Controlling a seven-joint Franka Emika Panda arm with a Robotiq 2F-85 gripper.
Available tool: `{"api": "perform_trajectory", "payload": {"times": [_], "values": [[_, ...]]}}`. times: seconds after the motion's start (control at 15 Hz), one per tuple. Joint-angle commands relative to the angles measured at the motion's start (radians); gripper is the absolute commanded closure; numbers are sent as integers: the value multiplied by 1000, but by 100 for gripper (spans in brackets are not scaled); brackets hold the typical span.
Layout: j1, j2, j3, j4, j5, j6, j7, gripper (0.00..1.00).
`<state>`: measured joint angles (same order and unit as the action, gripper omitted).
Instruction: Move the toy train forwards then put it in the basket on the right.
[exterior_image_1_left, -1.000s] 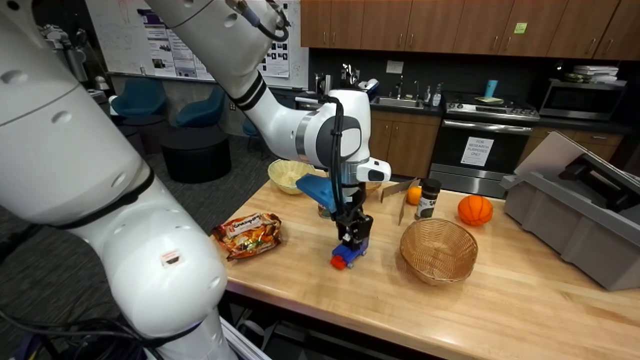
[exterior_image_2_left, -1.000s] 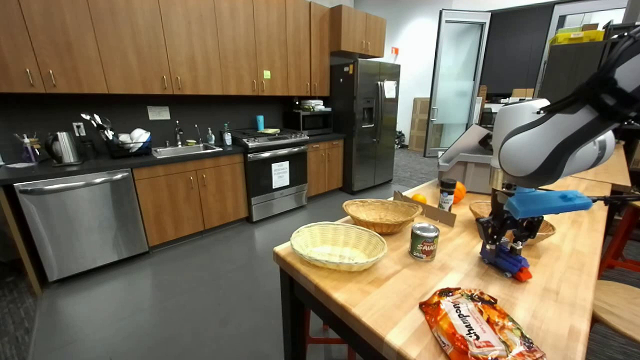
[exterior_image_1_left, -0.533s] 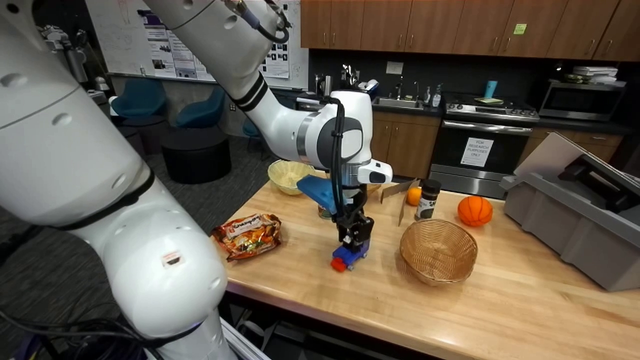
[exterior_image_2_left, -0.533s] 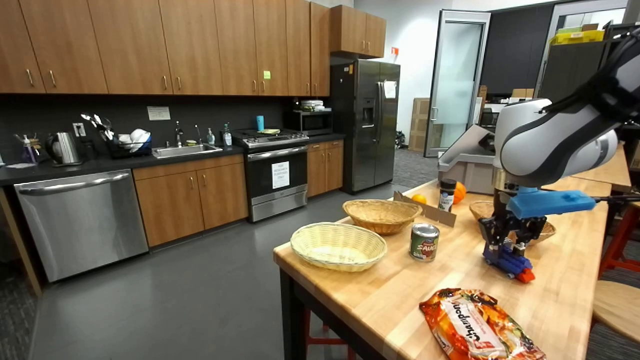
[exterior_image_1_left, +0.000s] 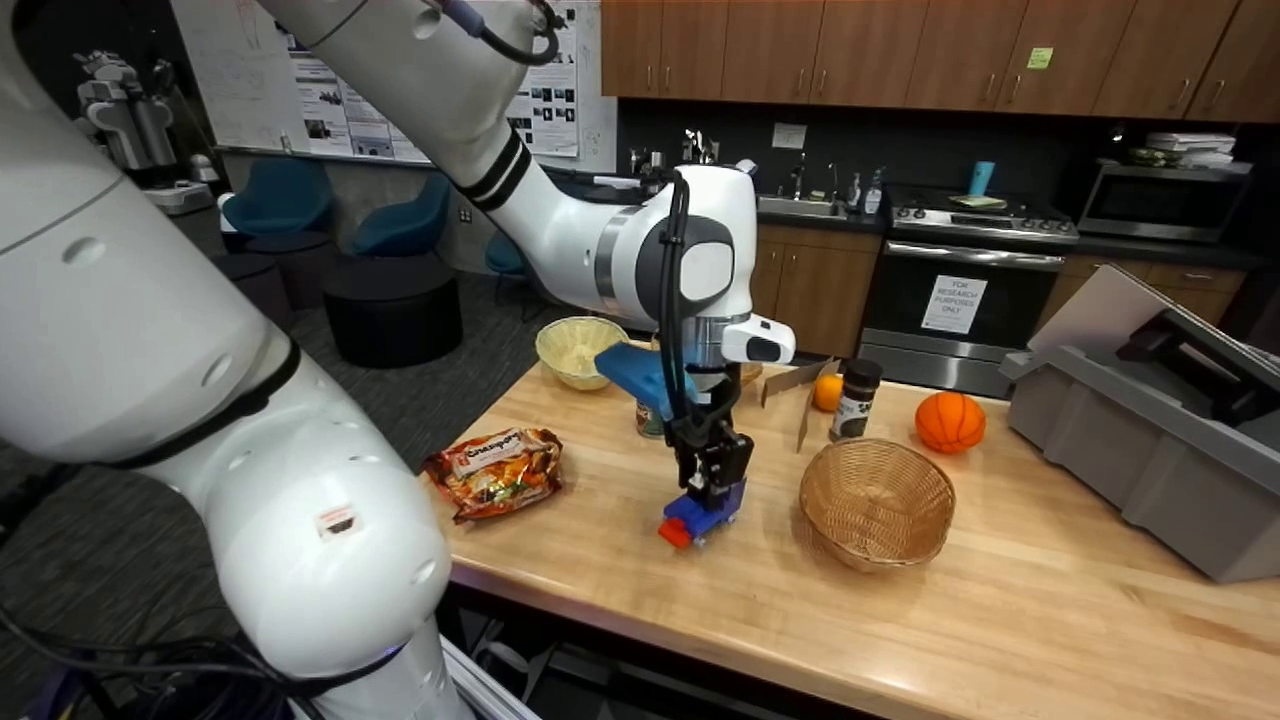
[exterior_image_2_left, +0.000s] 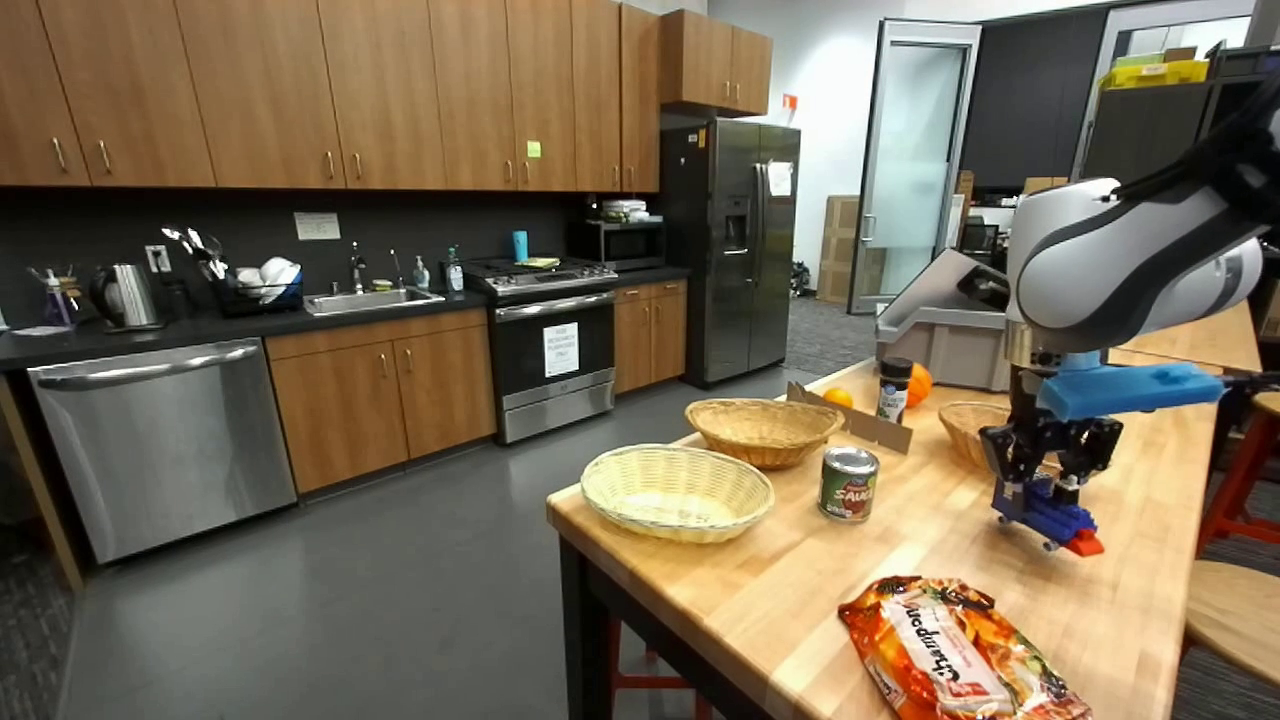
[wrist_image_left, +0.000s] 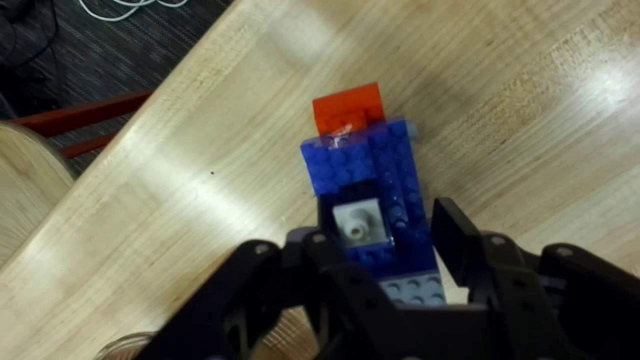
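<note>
The toy train (exterior_image_1_left: 694, 515) is a small blue brick-built toy with a red front end. In the wrist view the train (wrist_image_left: 395, 190) also shows a grey-white piece on top and a grey rear part. My gripper (exterior_image_1_left: 714, 492) points down with its black fingers on both sides of the train, shut on it, as the wrist view (wrist_image_left: 382, 225) also shows. The train is at or just above the tabletop; I cannot tell which. The basket (exterior_image_1_left: 880, 553), a round tan woven bowl, stands to the right of the train. In an exterior view the basket (exterior_image_2_left: 965, 432) is partly hidden behind my gripper.
A noodle packet (exterior_image_1_left: 495, 472) lies left of the train. A pale oval basket (exterior_image_2_left: 677, 530), a shallow woven bowl (exterior_image_2_left: 765, 450) and a sauce can (exterior_image_2_left: 849, 485) stand behind. A seasoning jar (exterior_image_1_left: 855, 400), an orange ball (exterior_image_1_left: 950, 420) and a grey bin (exterior_image_1_left: 1130, 470) are beyond the basket.
My gripper and the train have moved together, a short way rightward in an exterior view, mostly in the last half second. The basket and other objects have not moved.
</note>
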<state>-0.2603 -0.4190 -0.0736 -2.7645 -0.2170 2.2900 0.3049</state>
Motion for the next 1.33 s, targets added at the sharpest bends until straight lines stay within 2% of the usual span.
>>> {"api": "perform_trajectory", "payload": {"times": [0.0,0.93,1.0,1.07,1.27], "values": [[-12,-32,5,27,-25,-44,-15,74],[-3,21,5,178,-63,-115,-25,74],[0,18,3,176,-59,-119,-31,70],[3,3,2,153,-45,-89,-13,52],[4,8,1,158,-45,-98,-20,70]]}}
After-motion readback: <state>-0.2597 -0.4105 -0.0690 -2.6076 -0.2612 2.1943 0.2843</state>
